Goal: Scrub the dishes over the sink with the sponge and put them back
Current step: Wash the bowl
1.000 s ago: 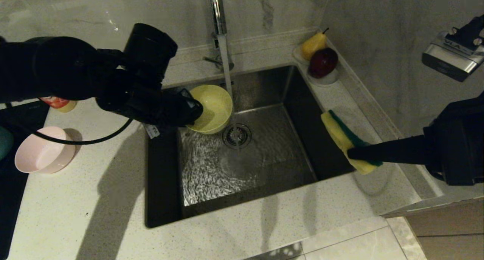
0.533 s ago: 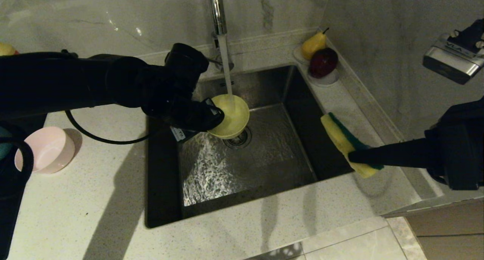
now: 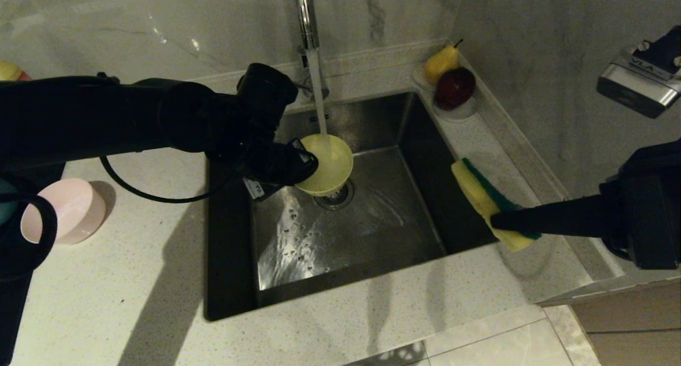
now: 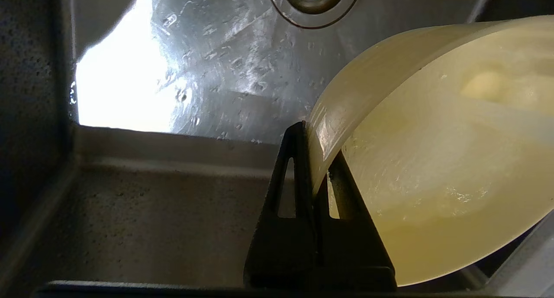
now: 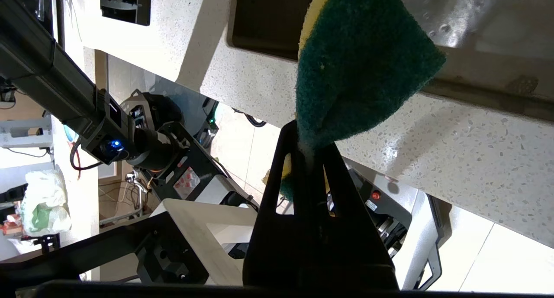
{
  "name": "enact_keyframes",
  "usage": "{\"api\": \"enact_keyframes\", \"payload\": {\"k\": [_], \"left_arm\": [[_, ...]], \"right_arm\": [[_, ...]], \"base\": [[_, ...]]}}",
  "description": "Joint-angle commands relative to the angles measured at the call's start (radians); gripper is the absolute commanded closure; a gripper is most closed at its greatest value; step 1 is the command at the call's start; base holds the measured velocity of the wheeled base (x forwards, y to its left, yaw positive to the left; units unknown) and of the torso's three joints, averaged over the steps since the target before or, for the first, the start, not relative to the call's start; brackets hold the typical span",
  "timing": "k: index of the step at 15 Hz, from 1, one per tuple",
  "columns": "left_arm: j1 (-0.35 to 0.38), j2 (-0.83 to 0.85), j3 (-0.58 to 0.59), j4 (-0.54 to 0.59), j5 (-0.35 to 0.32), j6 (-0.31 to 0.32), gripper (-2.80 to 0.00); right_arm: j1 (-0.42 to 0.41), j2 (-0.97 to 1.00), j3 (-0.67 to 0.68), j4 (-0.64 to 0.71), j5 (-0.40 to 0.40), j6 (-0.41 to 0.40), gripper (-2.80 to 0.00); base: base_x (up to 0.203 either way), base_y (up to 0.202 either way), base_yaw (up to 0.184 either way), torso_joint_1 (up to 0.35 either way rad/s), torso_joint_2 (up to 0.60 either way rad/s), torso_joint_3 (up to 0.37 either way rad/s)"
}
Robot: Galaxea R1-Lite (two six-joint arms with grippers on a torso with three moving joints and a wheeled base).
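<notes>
Over the sink (image 3: 372, 222), left fingers (image 4: 298, 159) pinch the yellow bowl (image 3: 327, 164) under the tap (image 3: 306, 20) stream; right fingers (image 5: 281, 168) clamp the sponge (image 3: 481, 193).

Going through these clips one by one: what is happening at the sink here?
The left gripper is shut on the rim of the yellow bowl, holding it tilted under the running tap above the sink's drain. The right gripper is shut on the sponge, held off by the sink's right edge. The pink bowl waits on the counter.
</notes>
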Motion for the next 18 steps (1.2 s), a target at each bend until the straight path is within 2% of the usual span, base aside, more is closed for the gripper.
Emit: {"api": "enact_keyframes", "payload": {"k": [1, 5, 8, 9, 11, 13, 15, 18], "left_arm": [[0.0, -0.022, 0.01, 0.002, 0.001, -0.005, 0.0], [0.0, -0.064, 0.027, 0.002, 0.001, -0.003, 0.0], [0.0, -0.139, 0.084, -0.008, 0.01, 0.011, 0.0], [0.0, -0.169, 0.099, -0.01, 0.021, 0.02, 0.0], [0.007, -0.229, 0.143, -0.039, 0.062, 0.08, 0.0], [0.024, -0.28, 0.222, -0.147, 0.104, 0.145, 0.0], [0.042, -0.339, 0.344, -0.301, 0.12, 0.246, 0.0], [0.064, -0.417, 0.565, -0.635, 0.123, 0.437, 0.0]], "right_arm": [[-0.001, -0.001, 0.001, 0.002, 0.0, 0.002, 0.0], [0.0, -0.006, 0.006, 0.002, 0.002, 0.003, 0.0], [0.001, -0.008, 0.01, 0.002, 0.002, 0.003, 0.0], [-0.001, -0.008, 0.01, 0.002, 0.002, 0.003, 0.0], [0.0, -0.013, 0.013, 0.002, 0.002, 0.003, 0.0], [0.0, -0.019, 0.022, 0.002, 0.002, 0.003, 0.0], [0.0, -0.023, 0.022, 0.002, 0.002, 0.003, 0.0], [0.001, -0.028, 0.024, 0.004, 0.002, 0.005, 0.0]], "base": [[0.0, 0.0, 0.0, 0.0, 0.0, 0.0], [0.0, 0.0, 0.0, 0.0, 0.0, 0.0], [0.0, 0.0, 0.0, 0.0, 0.0, 0.0], [0.0, 0.0, 0.0, 0.0, 0.0, 0.0], [0.0, 0.0, 0.0, 0.0, 0.0, 0.0], [0.0, 0.0, 0.0, 0.0, 0.0, 0.0], [0.0, 0.0, 0.0, 0.0, 0.0, 0.0], [0.0, 0.0, 0.0, 0.0, 0.0, 0.0]]}}
